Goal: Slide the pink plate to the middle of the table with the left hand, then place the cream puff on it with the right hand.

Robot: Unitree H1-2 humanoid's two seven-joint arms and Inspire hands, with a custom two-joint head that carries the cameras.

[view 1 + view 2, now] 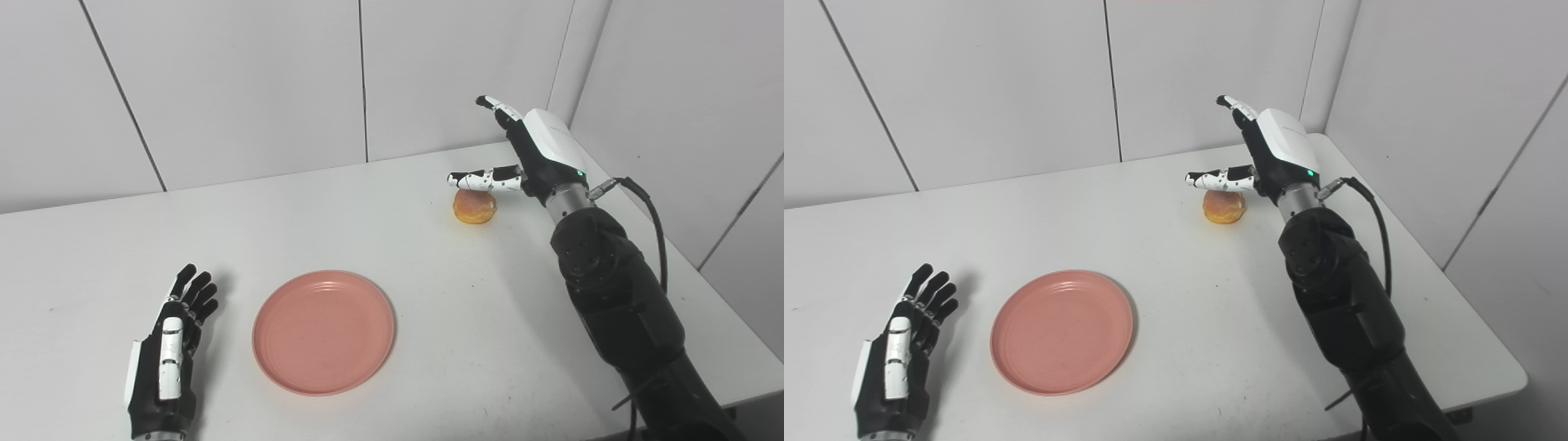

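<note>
White counter (pixel 429 294) held everything; right hand (pixel 520 153), spread and empty above the round golden cream puff (pixel 474 206), risked squashing it; left hand (pixel 168 355) lay open beside the round pink plastic plate (pixel 323 331).

A robot test lab is showing here: a bare white table (pixel 429 294) is standing in a corner, with plain white wall panels (pixel 245 86) enclosing its far and right sides.

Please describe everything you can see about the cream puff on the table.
The cream puff is a small round pastry, golden-orange with a paler pinkish top. It sits upright on the white table, far right of the pink plate and apart from it. The open right hand hovers over it, thumb just above; whether they touch is unclear.
</note>
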